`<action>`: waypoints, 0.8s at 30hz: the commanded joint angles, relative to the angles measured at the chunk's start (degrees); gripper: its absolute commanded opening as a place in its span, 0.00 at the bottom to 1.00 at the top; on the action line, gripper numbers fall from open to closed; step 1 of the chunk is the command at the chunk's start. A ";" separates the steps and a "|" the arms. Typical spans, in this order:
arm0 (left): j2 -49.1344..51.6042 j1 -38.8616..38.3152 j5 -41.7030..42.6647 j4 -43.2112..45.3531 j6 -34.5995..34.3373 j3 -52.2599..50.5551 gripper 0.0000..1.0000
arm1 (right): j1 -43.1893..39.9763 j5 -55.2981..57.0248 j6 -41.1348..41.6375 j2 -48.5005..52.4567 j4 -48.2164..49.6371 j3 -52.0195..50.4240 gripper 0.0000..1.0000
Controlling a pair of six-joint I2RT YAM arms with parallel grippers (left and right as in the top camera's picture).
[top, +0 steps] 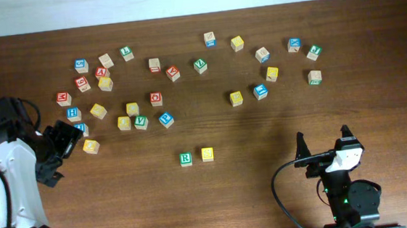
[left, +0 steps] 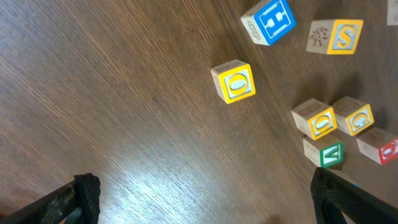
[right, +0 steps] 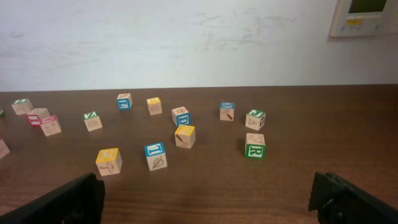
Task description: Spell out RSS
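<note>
Left gripper (left: 205, 186), jaws spread and empty, is hovering near a different yellow cube (left: 236, 81); the wanted S cube (left: 341, 36) is lying upper right of its view, so closing here risks grabbing the wrong letter.

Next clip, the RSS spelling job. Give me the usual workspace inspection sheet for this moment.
Surface: brown wooden table, no spills seen.
Job's things: R cube and yellow cube side by side at front centre, the yellow one's letter too small to read; S cube loose among the clutter.
Clutter: other letter cubes scattered across the back.
Grippers: left gripper open, empty; right gripper open, empty.
Cables: black cable loops beside the right arm.
Surroundings: pale wall, wall panel.
</note>
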 commanded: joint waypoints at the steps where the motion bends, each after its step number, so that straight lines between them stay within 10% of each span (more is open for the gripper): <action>1: -0.44 0.17 -3.89 1.62 -0.59 0.11 0.99 | -0.35 -1.40 1.70 -0.44 1.29 -0.42 0.98; 4: -0.44 1.27 -4.09 2.64 -0.59 0.11 0.99 | -0.37 -24.04 15.10 -0.44 2.93 -0.42 0.98; 10: -0.44 -2.19 21.05 7.39 10.05 0.11 0.99 | -0.42 -5.55 15.06 -0.44 2.29 -0.42 0.98; 17: -0.39 -18.67 -8.90 15.37 3.39 0.37 0.91 | -0.46 14.69 13.75 4.26 0.66 -0.39 0.98; 24: 0.98 -18.78 -9.94 25.40 -0.20 0.31 0.96 | -0.46 14.67 13.77 4.94 0.66 -0.39 0.98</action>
